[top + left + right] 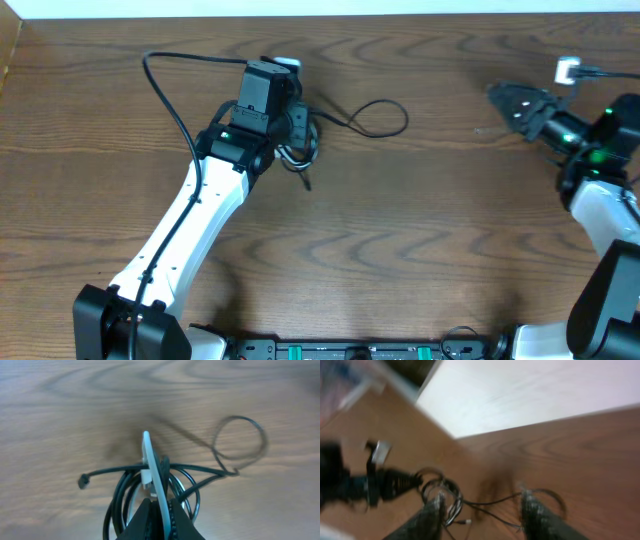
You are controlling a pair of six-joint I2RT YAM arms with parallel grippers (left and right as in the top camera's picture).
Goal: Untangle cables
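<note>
The cables [298, 152] hang bunched in a small tangle above the wooden table. One black loop [381, 118] trails off to the right. My left gripper [308, 126] holds the bunch. In the left wrist view this gripper [157, 503] is shut on a flat white cable [151, 462], with black coils [120, 500] wrapped around it and a black plug end [82, 481] sticking out to the left. My right gripper [497, 94] hovers far to the right, pointing at the tangle. In its blurred wrist view the gripper [484, 500] is open with nothing between its fingers.
The white back wall edge [320, 8] runs along the far side of the table. A black robot wire [165, 85] arcs up and left from the left arm. A small white connector [568, 70] sits above the right arm.
</note>
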